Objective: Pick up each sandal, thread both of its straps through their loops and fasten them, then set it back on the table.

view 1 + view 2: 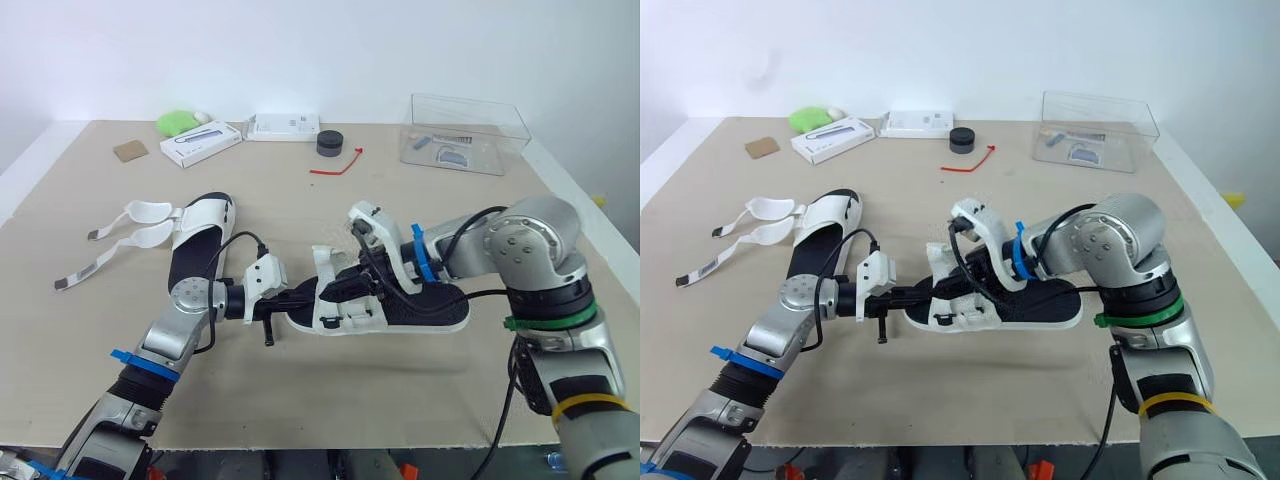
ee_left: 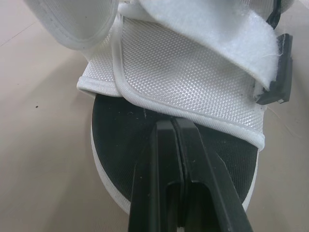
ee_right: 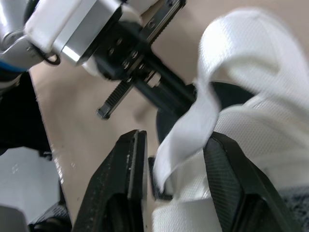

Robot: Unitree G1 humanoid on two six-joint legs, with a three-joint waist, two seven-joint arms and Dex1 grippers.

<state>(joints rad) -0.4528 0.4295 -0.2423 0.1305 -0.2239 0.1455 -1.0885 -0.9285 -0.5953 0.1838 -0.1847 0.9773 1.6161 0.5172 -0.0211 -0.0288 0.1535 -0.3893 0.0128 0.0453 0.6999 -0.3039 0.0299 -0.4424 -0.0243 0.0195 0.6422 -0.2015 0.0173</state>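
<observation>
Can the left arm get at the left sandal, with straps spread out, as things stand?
Probably yes: the left sandal lies uncovered right beside that arm. But the left tool, shut, rests at the toe of the centre sandal and must leave it first.

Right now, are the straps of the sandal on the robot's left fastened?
No, both straps of that sandal lie spread loose on the table.

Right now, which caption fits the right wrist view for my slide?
Right tool open around a white strap of the sandal, while the left tool reaches toward it.
</observation>
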